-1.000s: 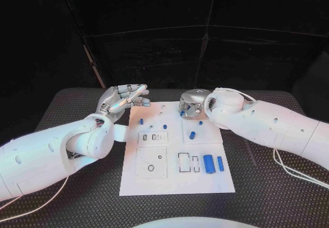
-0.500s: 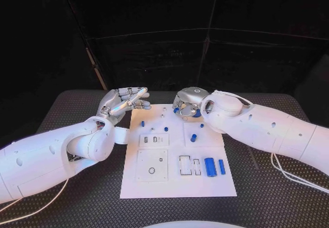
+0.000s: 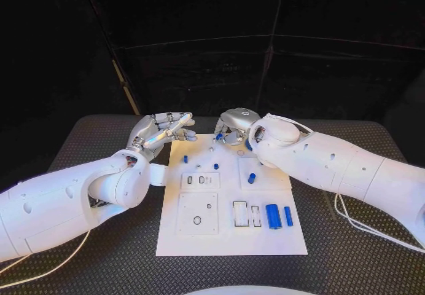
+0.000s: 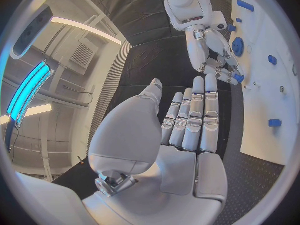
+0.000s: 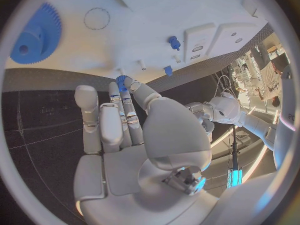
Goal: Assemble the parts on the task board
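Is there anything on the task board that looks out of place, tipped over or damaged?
Nothing stands out. The blue parts lie in order on the task board, which sits straight on the table. The right hand pinches a small blue part at the board's far edge; the left hand hovers empty.

We see a black table [image 3: 80, 147] with a woven, ribbed surface stretching out beneath the left hand [image 3: 161, 130] and the right hand [image 3: 232, 126] and wide to either side of them. Its weave shows close up beside the left hand's palm in the left wrist view [image 4: 250, 177]. Beyond both hands a dark backdrop [image 3: 266, 67] of faintly seamed panels rises from the table's far edge. Just behind the left hand a thin pale pole [image 3: 122, 83] slants up against that backdrop. Well back from the right hand, a white line [image 3: 358, 215] loops over the table, probably a cable.
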